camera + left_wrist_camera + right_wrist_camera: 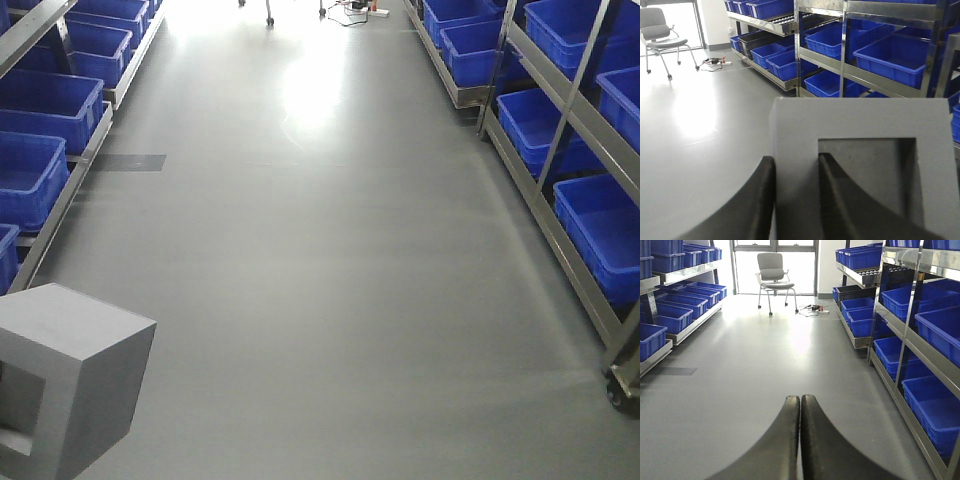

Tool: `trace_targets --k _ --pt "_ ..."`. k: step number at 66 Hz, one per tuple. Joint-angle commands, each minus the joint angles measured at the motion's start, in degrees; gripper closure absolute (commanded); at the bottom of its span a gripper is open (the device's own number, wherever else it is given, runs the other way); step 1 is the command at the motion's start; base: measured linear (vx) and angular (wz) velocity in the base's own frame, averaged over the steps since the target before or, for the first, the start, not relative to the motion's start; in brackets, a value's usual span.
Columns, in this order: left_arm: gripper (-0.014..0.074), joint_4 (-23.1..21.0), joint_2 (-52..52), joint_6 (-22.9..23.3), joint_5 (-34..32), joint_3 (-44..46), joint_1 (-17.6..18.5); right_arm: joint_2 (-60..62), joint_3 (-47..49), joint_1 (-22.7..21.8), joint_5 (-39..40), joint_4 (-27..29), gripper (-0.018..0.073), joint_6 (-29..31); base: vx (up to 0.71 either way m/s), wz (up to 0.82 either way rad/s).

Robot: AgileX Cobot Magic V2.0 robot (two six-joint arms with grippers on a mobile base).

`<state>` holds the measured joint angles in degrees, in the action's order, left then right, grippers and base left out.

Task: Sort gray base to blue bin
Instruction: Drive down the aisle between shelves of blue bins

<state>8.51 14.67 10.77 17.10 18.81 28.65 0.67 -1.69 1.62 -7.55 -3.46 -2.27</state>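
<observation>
Left fingers (752,205) clamp one wall of the base (860,117), one finger outside and one in its recess, probably since the block looks too wide to span, holding it above the aisle floor (330,300), short of any bin (600,235); right fingers (817,440) pressed together, empty.

Storage aisle, warehouse or stockroom type. Long steel shelving racks (910,305) run down both sides, each level lined with identical glossy royal-blue plastic totes (935,410), with one black tote (850,291) among them. An upper shelf on the right is a roller track (866,274). The smooth gray floor (330,300) carries glare from tall glazed doors (745,265) at the far end. A gray wheeled office chair (771,270) stands there, and a power strip with trailing cables (812,309) lies on the floor near it.
</observation>
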Motion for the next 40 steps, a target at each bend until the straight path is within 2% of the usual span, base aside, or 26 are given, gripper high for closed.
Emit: trace_targets --k 1,40 --pt "0.0602 -0.2 0.4 0.2 -6.3 1.7 0.1 0.7 -0.9 -0.2 4.2 -0.4 0.0568 0.4 0.44 -0.03" --pt "0.0602 -0.2 0.4 0.2 -6.3 1.7 0.1 0.7 -0.9 -0.2 4.2 -0.4 0.0568 0.4 0.47 0.02"
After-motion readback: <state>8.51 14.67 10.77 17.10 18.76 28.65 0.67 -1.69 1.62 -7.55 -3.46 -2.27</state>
